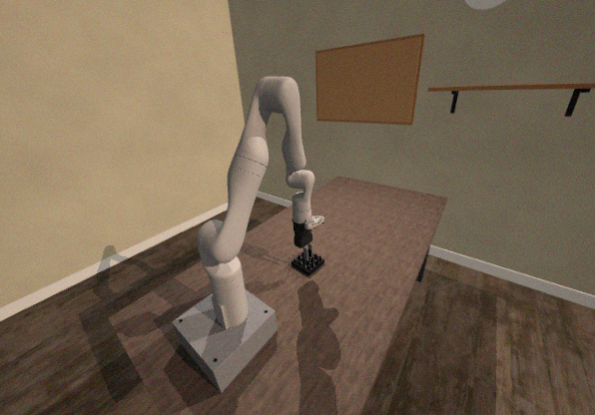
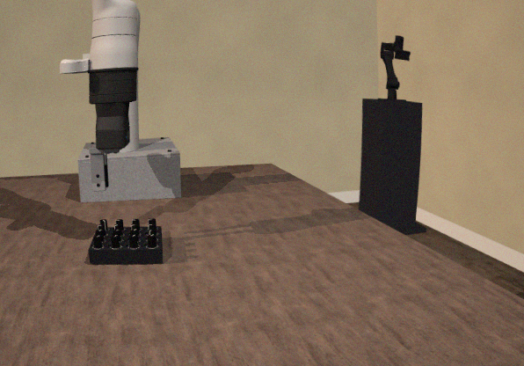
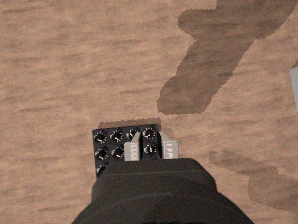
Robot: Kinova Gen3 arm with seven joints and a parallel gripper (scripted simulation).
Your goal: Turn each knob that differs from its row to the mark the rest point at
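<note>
The black knob box (image 1: 307,271) (image 2: 126,257) (image 3: 109,145) stands upright on the table, with rows of black knobs on top. The wrist view shows only part of it; its near part is hidden behind the gripper body. My gripper (image 1: 307,257) (image 2: 99,187) (image 3: 150,140) is partly open, empty, and points down above the box. In the wrist view its fingers appear on both sides of the column of knobs at the box's right edge; the exterior view shows the fingertips higher than the knobs. The printed names and most white lines are too small to read.
The arm's grey base block (image 1: 225,339) (image 2: 132,179) stands on the table (image 1: 349,287) (image 2: 308,297) behind the box as seen from the exterior view. A black pedestal (image 2: 389,161) with a small dark arm stands beyond the table's right edge there. Arm shadows cross the table.
</note>
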